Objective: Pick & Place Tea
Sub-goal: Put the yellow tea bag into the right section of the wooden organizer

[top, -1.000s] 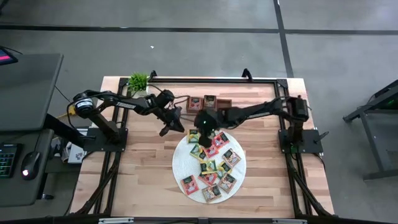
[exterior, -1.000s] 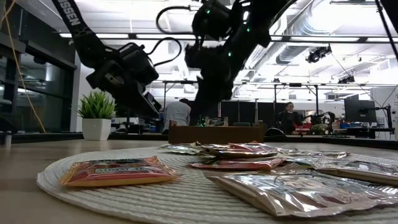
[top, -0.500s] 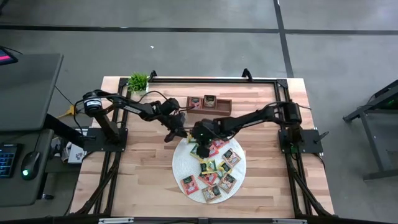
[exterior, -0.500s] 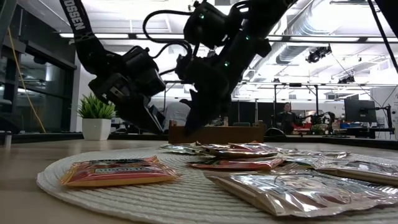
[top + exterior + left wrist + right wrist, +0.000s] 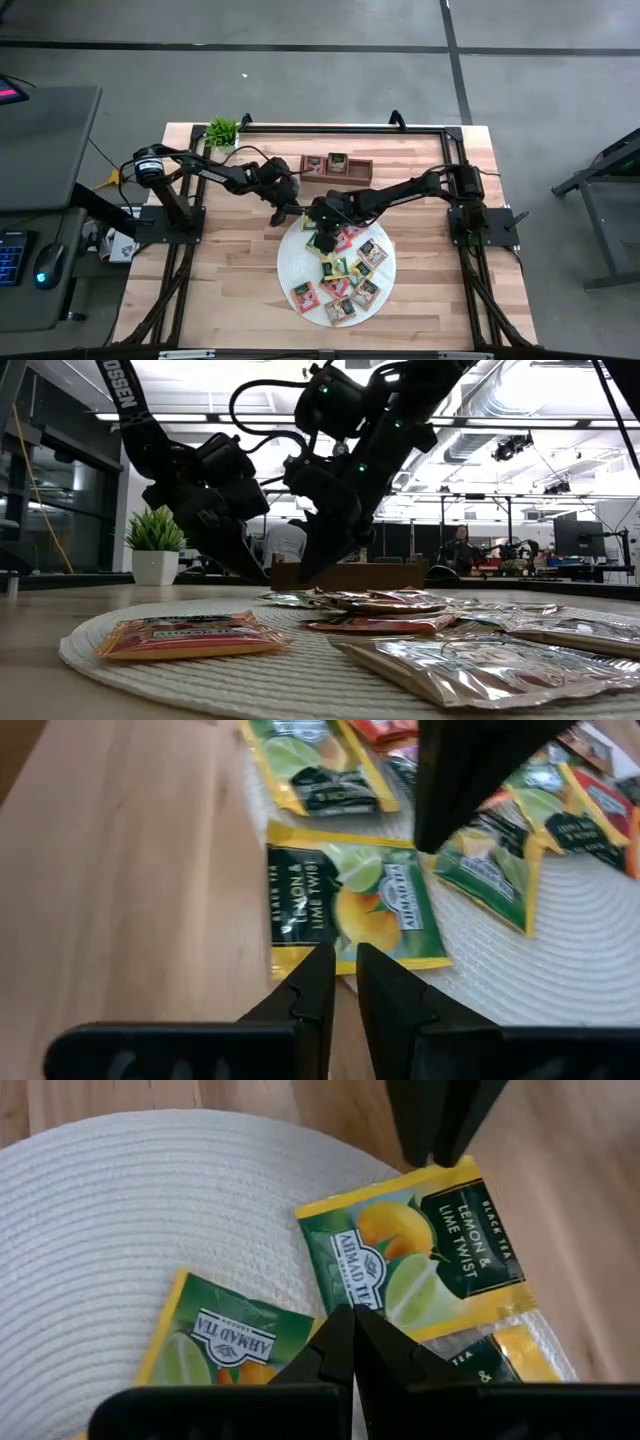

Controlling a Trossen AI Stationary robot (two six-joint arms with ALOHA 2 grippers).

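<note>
Several square tea packets (image 5: 345, 275) lie flat on the round white woven mat (image 5: 294, 262). At the mat's far left rim lies a yellow-edged lemon-and-lime packet (image 5: 345, 905), flat, one end past the rim over the wood. My left gripper (image 5: 345, 960) comes slanting down from the table's left, its fingertips a narrow gap apart at that packet's outer edge. My right gripper (image 5: 352, 1318) is shut and points steeply down over the same packet's opposite edge. In the high view the two stand close together, left (image 5: 284, 213), right (image 5: 318, 228). My left gripper's fingertips (image 5: 320, 960) stand at the yellow edge (image 5: 300, 960) of the lemon-and-lime packet, slanting down from the table's left; nothing is pinched between them, and I cannot tell whether they touch it. My right gripper's shut tips (image 5: 340, 1325) are over the packet's edge toward the mat's middle (image 5: 400, 1330), from above; whether they press on it I cannot tell. The packet lies flat.
A brown wooden tray (image 5: 365, 172) stands beyond the mat near the far edge, with packets in it. A small potted plant (image 5: 222, 130) stands at the far left corner. Bare wood lies left of the mat and along the near edge.
Both grippers have come down onto the mat's far left rim. My left gripper has moved toward the table's right and rolled at the wrist; my right gripper has sunk toward the near-left. Only the right one has kept nearly still for the last half second. The packets have not moved.
</note>
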